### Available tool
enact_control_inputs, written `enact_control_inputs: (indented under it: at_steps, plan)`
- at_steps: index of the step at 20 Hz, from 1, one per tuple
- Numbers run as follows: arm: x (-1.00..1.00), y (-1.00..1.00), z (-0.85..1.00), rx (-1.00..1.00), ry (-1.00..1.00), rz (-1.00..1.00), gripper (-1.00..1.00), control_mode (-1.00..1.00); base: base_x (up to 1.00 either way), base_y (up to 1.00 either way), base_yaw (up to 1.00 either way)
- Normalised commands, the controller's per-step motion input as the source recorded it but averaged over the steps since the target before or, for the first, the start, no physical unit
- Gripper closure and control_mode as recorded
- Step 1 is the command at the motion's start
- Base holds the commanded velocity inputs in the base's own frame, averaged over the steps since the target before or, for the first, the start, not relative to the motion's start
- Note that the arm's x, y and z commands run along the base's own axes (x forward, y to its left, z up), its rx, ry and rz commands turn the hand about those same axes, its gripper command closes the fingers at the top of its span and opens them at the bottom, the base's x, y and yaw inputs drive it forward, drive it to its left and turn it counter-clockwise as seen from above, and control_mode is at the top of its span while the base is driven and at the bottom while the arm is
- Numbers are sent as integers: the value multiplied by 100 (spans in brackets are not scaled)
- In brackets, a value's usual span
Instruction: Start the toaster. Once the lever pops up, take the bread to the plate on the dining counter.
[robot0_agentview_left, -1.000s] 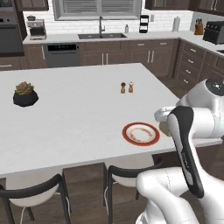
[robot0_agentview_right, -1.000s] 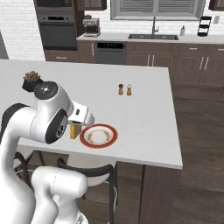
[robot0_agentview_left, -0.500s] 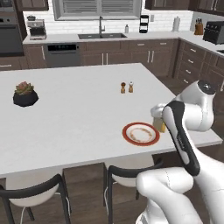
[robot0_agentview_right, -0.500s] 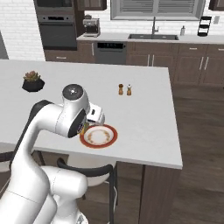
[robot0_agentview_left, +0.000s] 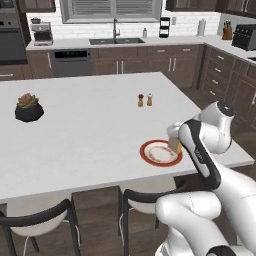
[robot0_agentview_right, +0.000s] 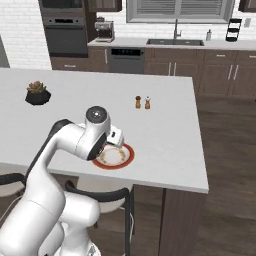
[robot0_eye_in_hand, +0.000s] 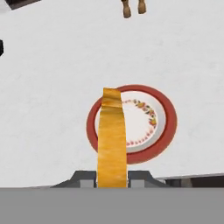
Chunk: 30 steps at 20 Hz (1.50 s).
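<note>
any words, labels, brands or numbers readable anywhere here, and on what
None can be read.
The plate bears a ring of small coloured motifs, a pattern and not letters.
The bread, shut in the gripper, is plain.
The two shakers carry no label that shows.
The wall oven and coffee machine at the back are too small and blurred to show any marking.
</note>
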Motion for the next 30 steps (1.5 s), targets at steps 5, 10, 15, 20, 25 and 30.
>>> enact_control_inputs:
  at_steps: [5,10,15,20,25,30]
  plan:
    - [48,-1,-28,10,0,0,100,-100,0,0,0]
    - [44,0,-28,8,0,0,100,-100,0,0,0]
    - [31,0,-30,5,0,0,100,-100,0,0,0]
    - [29,0,-34,3,0,0,100,-100,0,0,0]
    - [22,0,-32,3,0,0,100,-100,0,0,0]
    - [22,0,-29,1,0,0,100,-100,0,0,0]
